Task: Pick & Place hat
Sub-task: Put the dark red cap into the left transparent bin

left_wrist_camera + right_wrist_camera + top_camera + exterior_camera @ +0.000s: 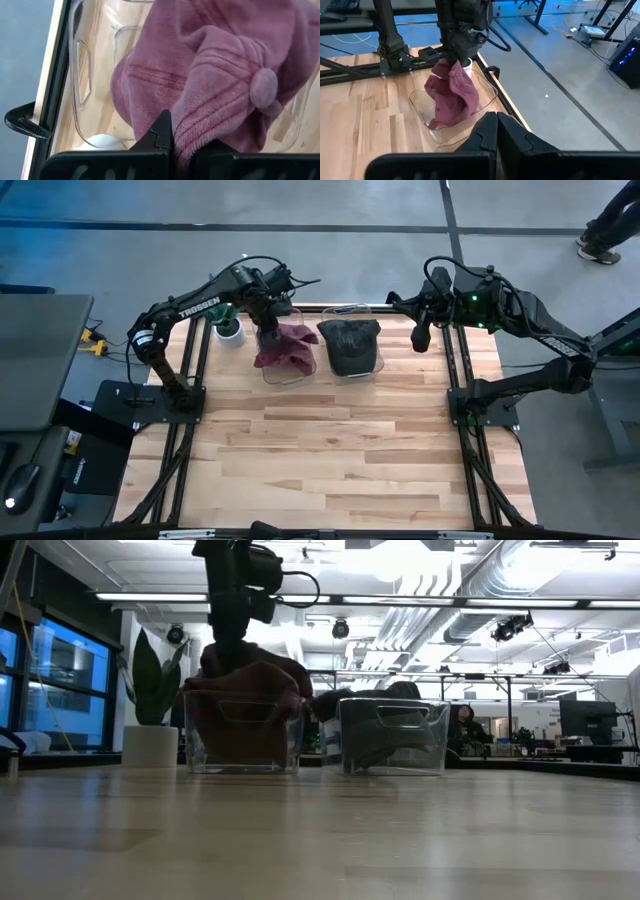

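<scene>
Evidently the maroon hat (286,346) is soft, light corduroy that sags and folds: it is pinched at the crown by the left gripper (268,323), jaws pressed together on the cloth, and hangs directly below it into the left clear bin (290,375). A grip on bunched crown fabric is judged secure, the brim less so. The crown button (263,87) is shown only in the left wrist view, while the dark hat (349,340) in the neighbouring bin (372,366) and the idle right gripper (420,338), closed and empty beside it, are placed by the high view.

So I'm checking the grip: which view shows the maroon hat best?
Left wrist view: the maroon hat fills it, pinched by the left gripper. The high and right wrist views show it small; the low view shows it through the bin.
</scene>
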Available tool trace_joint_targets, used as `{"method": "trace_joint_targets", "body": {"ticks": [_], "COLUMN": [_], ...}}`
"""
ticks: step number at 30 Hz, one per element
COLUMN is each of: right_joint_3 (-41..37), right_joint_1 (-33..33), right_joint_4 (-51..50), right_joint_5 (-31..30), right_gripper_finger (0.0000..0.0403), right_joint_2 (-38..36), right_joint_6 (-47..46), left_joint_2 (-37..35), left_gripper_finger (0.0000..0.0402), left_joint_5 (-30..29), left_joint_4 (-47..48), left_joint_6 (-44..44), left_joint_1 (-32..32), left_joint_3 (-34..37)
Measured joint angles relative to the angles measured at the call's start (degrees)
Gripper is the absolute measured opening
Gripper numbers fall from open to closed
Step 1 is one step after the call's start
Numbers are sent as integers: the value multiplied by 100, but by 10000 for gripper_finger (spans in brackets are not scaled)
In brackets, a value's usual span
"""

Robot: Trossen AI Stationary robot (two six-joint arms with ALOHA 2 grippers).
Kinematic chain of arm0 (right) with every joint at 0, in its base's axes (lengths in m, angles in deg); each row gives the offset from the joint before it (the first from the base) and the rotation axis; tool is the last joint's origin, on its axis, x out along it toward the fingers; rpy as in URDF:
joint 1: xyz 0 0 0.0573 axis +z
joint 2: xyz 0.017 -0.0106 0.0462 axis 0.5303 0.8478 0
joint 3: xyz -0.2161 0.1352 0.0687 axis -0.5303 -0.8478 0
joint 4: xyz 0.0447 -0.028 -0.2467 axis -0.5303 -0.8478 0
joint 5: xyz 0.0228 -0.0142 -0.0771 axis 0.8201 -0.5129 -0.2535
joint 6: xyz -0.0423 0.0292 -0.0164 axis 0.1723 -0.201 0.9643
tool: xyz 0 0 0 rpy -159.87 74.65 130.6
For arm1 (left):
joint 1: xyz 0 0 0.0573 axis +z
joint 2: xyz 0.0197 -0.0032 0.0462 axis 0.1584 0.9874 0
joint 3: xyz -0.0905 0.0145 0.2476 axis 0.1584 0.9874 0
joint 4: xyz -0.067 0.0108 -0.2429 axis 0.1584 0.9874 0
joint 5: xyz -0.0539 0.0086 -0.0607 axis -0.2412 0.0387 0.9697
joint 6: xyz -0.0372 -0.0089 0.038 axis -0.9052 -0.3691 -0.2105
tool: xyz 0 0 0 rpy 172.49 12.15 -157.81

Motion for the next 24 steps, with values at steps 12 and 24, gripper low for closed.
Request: {"method": "trace_joint_targets", "body": {"ticks": [12, 24], "right_joint_3": [0, 0], "right_joint_1": [0, 0], "right_joint_4": [0, 0], "right_joint_5": [-66, -40], "right_gripper_finger": [0, 0], "right_joint_2": [0, 0], "right_joint_6": [141, 251], "left_joint_2": [31, 31], "left_gripper_finger": [0, 88], "left_joint_5": [391, 641], "left_joint_4": [-54, 207], "left_joint_6": [-288, -511], "left_joint_1": [0, 0], "left_joint_3": [0, 2]}}
